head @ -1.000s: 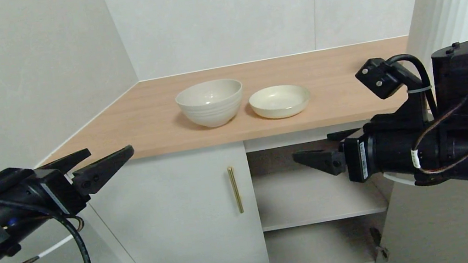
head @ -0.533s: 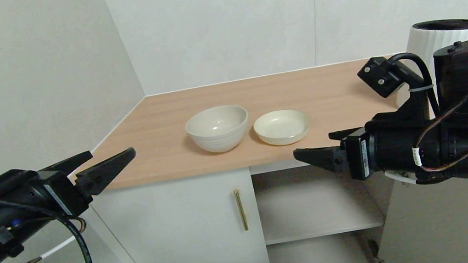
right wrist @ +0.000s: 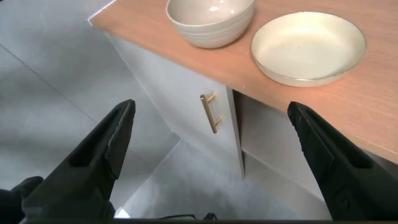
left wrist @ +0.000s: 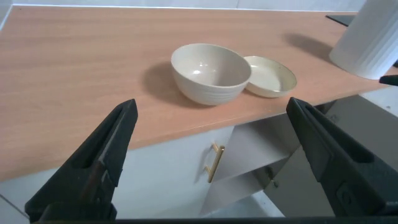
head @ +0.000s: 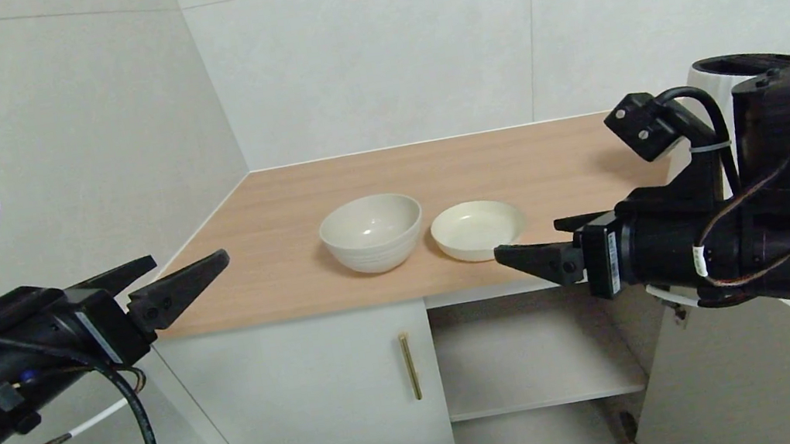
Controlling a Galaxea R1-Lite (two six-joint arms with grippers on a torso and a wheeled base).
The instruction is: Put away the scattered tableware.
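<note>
1. A wooden surface is being shown in a white tiled corner, above a white cabinet.
2. A deep cream bowl is being carried upright by the surface, near its front edge.
3. A shallow cream dish is being carried just beside the bowl, at its 3 o'clock. The two rims are not touching.
4. The left hand is being held in the air at 9 o'clock of the head view. Its two black fingers are being kept spread apart, and nothing is being gripped.
5. The right hand is being held at 3 o'clock of the head view. Its fingers are also being kept apart around nothing, with the tips near the dish's 4 o'clock.
6. At the bowl's 6 o'clock, a cabinet door with a brass handle is being kept closed. At the dish's 6 o'clock, a shelf is being exposed in an open compartment.
7. A white ribbed container is being carried by the surface at the dish's 3 o'clock, well apart from it.
</note>
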